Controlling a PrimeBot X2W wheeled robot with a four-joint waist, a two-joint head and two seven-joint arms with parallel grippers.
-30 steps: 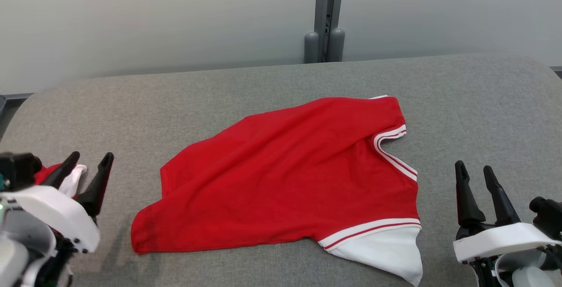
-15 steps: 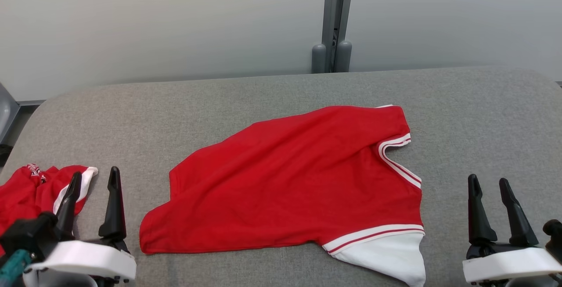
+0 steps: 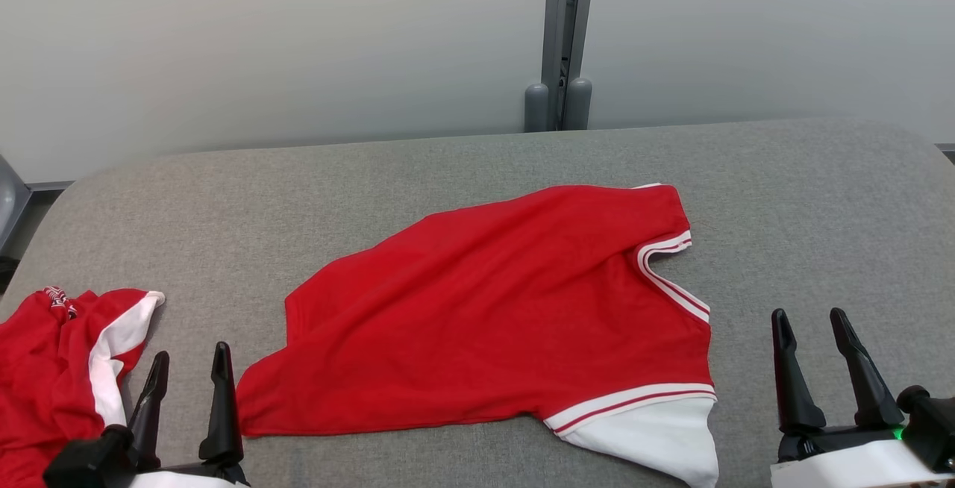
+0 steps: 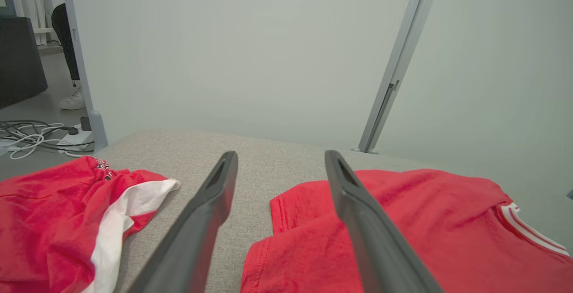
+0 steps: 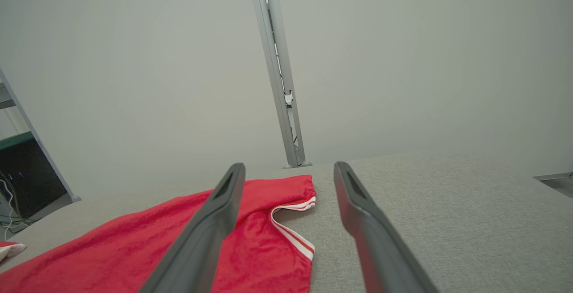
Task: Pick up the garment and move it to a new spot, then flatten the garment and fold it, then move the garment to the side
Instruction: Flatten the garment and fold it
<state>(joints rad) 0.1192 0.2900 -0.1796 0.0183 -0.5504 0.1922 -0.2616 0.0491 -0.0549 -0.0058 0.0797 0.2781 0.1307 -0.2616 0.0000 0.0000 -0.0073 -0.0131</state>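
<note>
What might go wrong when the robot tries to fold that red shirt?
The left gripper hangs open between the red shirt and a second crumpled red garment, so it might pinch the wrong one. The shirt lies skewed and wrinkled on the grey table, so a fold now may come out crooked.
</note>
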